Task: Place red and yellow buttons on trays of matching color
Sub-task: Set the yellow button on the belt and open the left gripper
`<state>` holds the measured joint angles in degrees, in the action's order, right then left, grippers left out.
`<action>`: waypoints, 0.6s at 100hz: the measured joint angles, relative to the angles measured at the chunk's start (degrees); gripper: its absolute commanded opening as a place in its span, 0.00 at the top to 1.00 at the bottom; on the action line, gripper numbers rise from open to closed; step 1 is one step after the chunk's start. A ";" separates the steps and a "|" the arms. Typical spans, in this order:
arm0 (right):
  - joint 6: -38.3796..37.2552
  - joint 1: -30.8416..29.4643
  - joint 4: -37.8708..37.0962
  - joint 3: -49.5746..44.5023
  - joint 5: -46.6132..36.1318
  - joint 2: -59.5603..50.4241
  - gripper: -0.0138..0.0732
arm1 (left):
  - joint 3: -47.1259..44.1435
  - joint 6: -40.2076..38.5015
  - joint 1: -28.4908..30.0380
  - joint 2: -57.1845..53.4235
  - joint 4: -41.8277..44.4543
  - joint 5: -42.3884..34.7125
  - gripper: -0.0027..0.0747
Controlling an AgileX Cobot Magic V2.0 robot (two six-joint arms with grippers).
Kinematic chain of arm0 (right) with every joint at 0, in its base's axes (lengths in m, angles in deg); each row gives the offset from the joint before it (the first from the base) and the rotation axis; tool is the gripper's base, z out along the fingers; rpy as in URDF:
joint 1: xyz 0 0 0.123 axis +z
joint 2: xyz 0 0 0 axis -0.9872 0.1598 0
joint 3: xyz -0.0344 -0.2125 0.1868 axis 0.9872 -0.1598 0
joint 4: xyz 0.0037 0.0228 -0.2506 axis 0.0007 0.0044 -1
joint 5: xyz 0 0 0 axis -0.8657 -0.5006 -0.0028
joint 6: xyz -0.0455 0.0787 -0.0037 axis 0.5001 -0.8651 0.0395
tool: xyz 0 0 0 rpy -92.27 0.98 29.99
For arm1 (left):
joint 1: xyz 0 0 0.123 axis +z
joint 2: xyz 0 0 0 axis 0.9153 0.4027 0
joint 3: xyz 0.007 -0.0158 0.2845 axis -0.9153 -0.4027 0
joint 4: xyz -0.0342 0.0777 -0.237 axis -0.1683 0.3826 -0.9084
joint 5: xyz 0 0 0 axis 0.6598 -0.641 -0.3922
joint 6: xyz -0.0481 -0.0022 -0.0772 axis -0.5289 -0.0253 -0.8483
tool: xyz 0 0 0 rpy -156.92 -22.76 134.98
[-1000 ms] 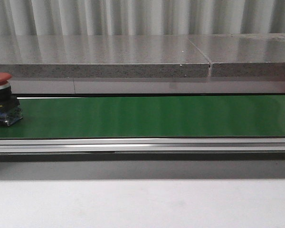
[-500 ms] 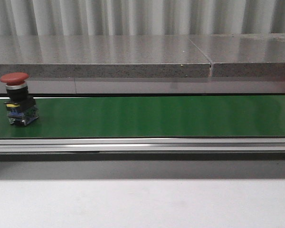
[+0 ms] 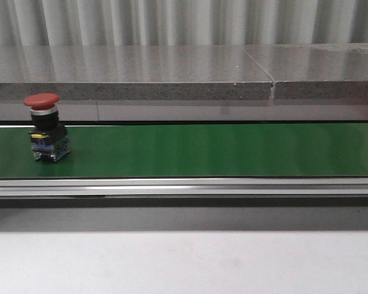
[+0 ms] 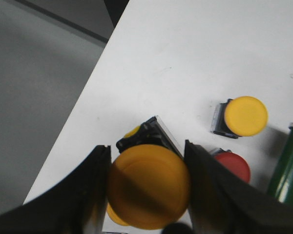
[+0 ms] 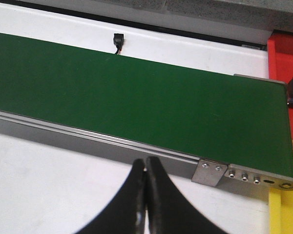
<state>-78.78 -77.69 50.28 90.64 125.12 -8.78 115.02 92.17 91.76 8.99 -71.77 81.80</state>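
Left hand [image 4: 147,195] clamps its two matte black fingers on a smooth, domed yellow button [image 4: 149,192], low in the frame above the white table [image 4: 195,53]. Another yellow button [image 4: 240,117] and a red one [image 4: 233,165] lie at right, the red partly hidden behind a finger. Right hand [image 5: 146,204] is pressed shut, empty, before the flat green conveyor belt [image 5: 136,97]. A red tray [image 5: 285,61] is cut off upper right. On the belt's left stands a red mushroom-capped button [image 3: 45,127].
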 measured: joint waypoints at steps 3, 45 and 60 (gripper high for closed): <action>0.00 0.00 0.00 0.00 0.00 0.00 0.92 | -0.57 0.00 -0.40 -1.35 0.00 0.00 0.74; 0.00 0.00 0.00 0.00 0.00 0.00 0.92 | -4.21 0.00 -10.92 -8.46 0.00 5.25 0.74; 0.00 0.00 0.00 0.00 0.00 0.00 0.92 | -4.21 0.03 -15.49 -8.46 0.00 5.60 0.74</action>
<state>-78.78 -77.69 50.28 90.64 125.12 -8.78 110.81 92.21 76.27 0.53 -71.77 87.40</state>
